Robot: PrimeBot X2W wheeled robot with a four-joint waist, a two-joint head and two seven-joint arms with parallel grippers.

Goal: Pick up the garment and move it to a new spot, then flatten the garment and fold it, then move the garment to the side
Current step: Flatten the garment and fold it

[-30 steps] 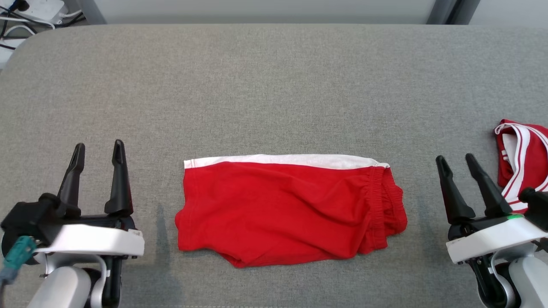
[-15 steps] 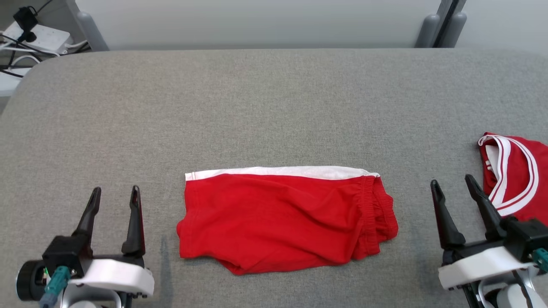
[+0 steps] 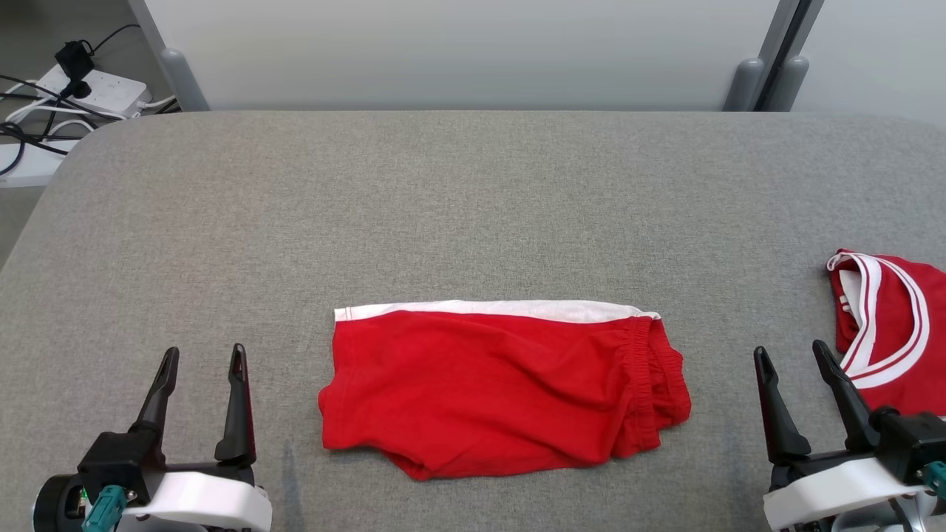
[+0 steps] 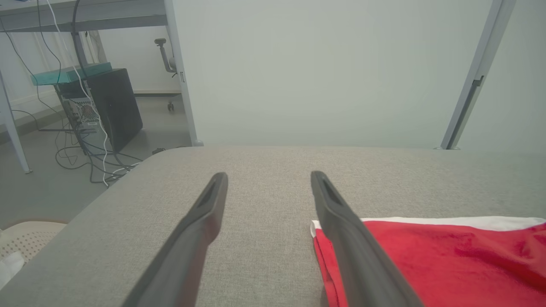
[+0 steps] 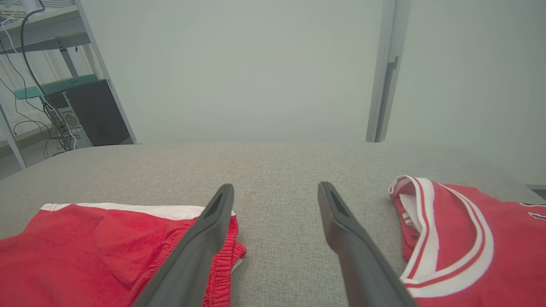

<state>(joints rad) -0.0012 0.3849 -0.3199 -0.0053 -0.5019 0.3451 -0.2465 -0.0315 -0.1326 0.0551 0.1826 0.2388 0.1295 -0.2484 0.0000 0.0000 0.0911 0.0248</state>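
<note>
The white wrist housings of both arms were cut off by the bottom edge of the head view, and whatever lay beneath the fabric's upper layer could not be seen. The left gripper (image 3: 205, 349) stood with its two dark fingers spread wide apart, holding nothing and touching nothing, its tips poised above bare cloth. The right gripper (image 3: 788, 348) was equally wide apart and empty.

Between the two grippers, well clear of each, lay the red shorts (image 3: 502, 388), flat but wrinkled. Their elastic waistband was bunched at the end nearer the right gripper, and a white band ran along the edge farthest from the robot. In the left wrist view that gripper's inner finger covered the near corner of the shorts. In the right wrist view the inner finger hid part of the waistband.

Just outside the right gripper lay a red jersey (image 3: 898, 325) with white-striped trim, cropped by the frame edge, so its full shape could not be made out.

Beyond the fingertips stretched the grey table (image 3: 473, 207). Past its far left corner a power strip (image 3: 89, 85) sat among tangled cables, beside a pale panel (image 3: 458, 52).
</note>
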